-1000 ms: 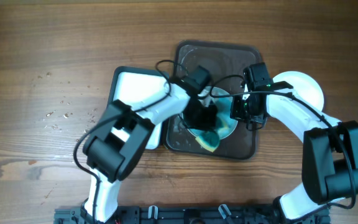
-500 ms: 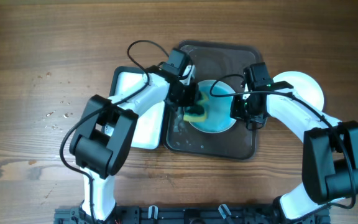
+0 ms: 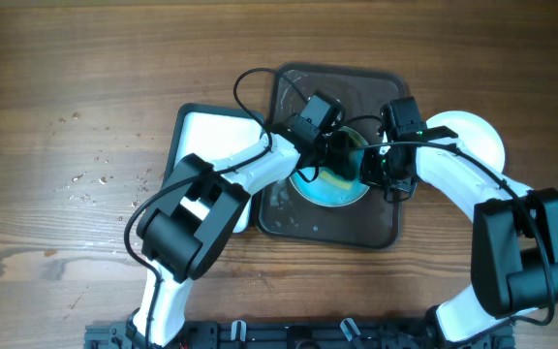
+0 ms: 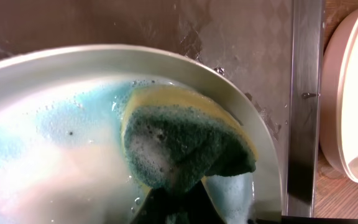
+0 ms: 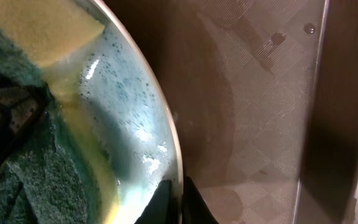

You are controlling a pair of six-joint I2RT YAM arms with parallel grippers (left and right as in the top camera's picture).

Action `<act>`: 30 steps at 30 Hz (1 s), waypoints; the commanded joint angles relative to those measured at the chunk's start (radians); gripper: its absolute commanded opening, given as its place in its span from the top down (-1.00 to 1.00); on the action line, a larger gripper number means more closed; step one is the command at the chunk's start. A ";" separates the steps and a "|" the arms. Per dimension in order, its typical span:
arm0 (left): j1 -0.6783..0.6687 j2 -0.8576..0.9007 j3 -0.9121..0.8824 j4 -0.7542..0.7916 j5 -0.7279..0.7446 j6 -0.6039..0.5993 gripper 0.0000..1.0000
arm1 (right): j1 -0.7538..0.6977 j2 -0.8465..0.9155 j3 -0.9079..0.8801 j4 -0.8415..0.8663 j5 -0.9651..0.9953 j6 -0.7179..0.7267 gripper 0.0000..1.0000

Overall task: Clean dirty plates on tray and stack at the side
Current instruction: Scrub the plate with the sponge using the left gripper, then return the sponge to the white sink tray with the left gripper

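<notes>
A round white plate smeared teal lies on the dark tray. My left gripper is shut on a green and yellow sponge and presses it onto the plate's right side. In the left wrist view the foamy sponge sits on the wet plate, with the gripper at the bottom edge. My right gripper is shut on the plate's right rim. The right wrist view shows its fingertips pinching the rim, one on each side.
Clean white plates lie on the table just right of the tray; they also show in the left wrist view. A dark-rimmed white basin stands against the tray's left side. The tray floor is wet.
My left gripper has swept the sponge from the plate's left edge toward its middle and right. The right gripper still holds the rim in the same place.
</notes>
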 commanded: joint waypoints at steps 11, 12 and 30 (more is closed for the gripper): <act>0.204 -0.009 -0.011 -0.424 -0.180 0.164 0.92 | 0.002 0.044 -0.029 -0.018 0.074 -0.019 0.91; 0.217 -0.026 -0.011 -0.430 -0.183 0.164 0.92 | 0.002 0.044 -0.029 -0.018 0.074 -0.019 0.91; 0.408 -0.544 -0.017 -0.803 -0.275 0.191 0.92 | 0.004 -0.077 -0.019 -0.044 0.074 -0.105 0.91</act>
